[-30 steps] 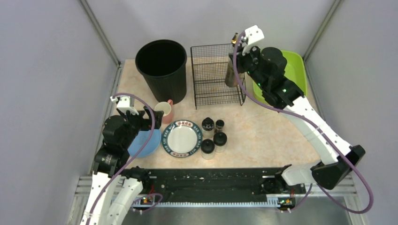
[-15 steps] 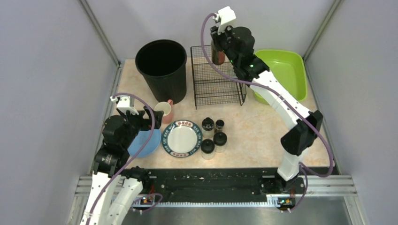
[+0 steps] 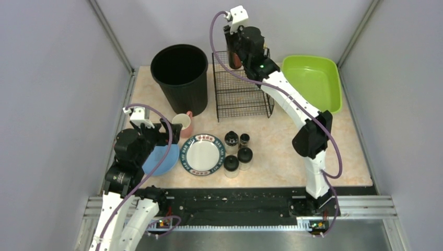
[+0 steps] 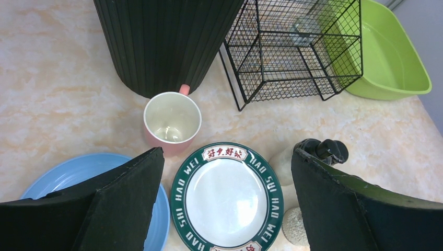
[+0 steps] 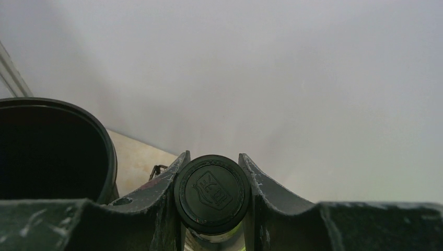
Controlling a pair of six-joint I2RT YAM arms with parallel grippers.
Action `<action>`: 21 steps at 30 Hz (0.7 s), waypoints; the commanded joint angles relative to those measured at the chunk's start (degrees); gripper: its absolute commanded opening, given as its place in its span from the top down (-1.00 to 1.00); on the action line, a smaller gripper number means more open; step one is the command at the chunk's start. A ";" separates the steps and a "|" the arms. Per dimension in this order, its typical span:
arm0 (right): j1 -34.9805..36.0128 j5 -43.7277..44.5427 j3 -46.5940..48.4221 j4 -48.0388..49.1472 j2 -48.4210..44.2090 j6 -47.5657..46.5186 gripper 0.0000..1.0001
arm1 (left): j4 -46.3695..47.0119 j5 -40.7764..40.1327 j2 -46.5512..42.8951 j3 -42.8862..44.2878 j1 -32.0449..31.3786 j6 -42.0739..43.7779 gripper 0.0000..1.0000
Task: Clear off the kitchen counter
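Note:
The beige kitchen counter [image 3: 292, 146] carries a pink mug [image 3: 183, 124], a blue plate [image 3: 159, 159], a green-rimmed white plate [image 3: 202, 154] and several small black-capped shakers [image 3: 237, 151]. My left gripper [image 3: 166, 133] is open and empty. In the left wrist view it hovers [image 4: 227, 204] over the green-rimmed plate [image 4: 227, 193], with the mug [image 4: 171, 119] ahead. My right gripper [image 3: 233, 49] is shut on a dark bottle [image 3: 235, 58], held high over the back left of the wire rack [image 3: 241, 89]. The bottle's black cap [image 5: 212, 192] sits between the fingers.
A tall black bin [image 3: 180, 76] stands at the back left, next to the rack. A lime-green tray [image 3: 313, 83] sits at the back right. Grey walls close in three sides. A black rail [image 3: 235, 204] runs along the front edge.
My right arm has swung left with the bottle, from beside the rack's right edge near the green tray to above the rack's back left. The left arm has not moved.

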 commanded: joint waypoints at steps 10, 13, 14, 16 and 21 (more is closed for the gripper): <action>0.34 9.56 2.48 11.98 5.67 4.28 1.00 | 1.65 -0.41 -0.11 -0.09 -0.23 0.79 -0.92; 0.11 11.86 3.40 10.95 7.37 6.28 1.00 | 1.74 -0.40 0.02 -0.11 -0.23 0.79 -0.92; 0.07 12.58 3.31 10.76 7.77 6.66 1.00 | 1.76 -0.40 0.04 -0.07 -0.23 0.79 -0.92; -0.08 14.09 3.28 10.29 8.53 7.31 1.00 | 1.70 -0.19 0.19 -0.06 -0.23 0.79 -0.92; -1.37 15.07 2.91 8.02 9.83 12.55 1.00 | 1.71 -0.01 0.41 -0.10 -0.23 0.71 -0.92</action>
